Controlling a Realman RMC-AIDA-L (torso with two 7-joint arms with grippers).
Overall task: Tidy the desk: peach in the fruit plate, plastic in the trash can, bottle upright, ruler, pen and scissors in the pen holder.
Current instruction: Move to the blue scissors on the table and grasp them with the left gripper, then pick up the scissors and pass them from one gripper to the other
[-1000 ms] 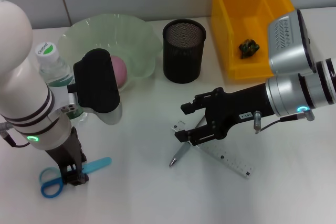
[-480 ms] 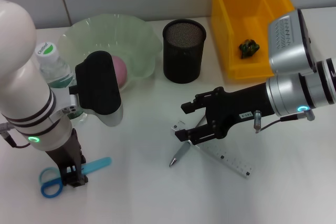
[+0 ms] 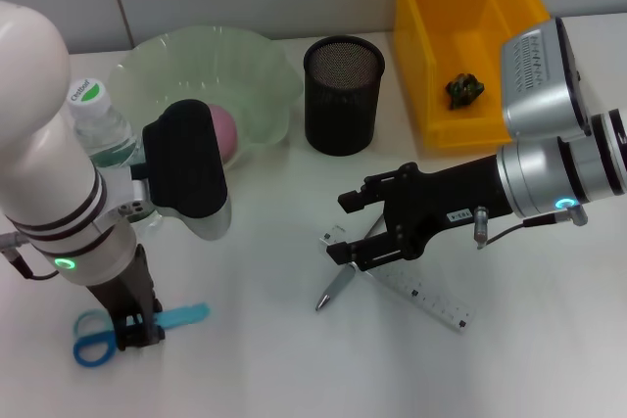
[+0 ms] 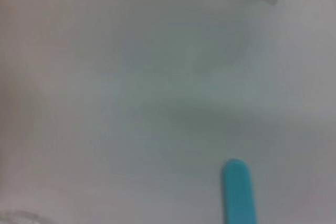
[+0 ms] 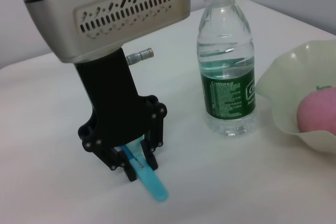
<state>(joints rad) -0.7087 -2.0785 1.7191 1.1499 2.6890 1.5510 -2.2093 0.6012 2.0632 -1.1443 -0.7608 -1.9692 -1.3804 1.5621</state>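
Note:
The blue scissors lie at the near left of the desk, and my left gripper stands over them, shut on their light-blue blade cover. The left wrist view shows that cover's tip. My right gripper is open above one end of the clear ruler and the silver pen, holding nothing. The bottle stands upright beside the fruit plate. The pink peach lies in the plate. The dark plastic is in the yellow trash can. The black mesh pen holder looks empty.
The desk's back edge meets a wall behind the plate, the holder and the trash can. Bare white desk lies between the two grippers and along the near edge.
My left gripper has closed a little more, and the scissors have moved a little with it. The right arm has not moved.

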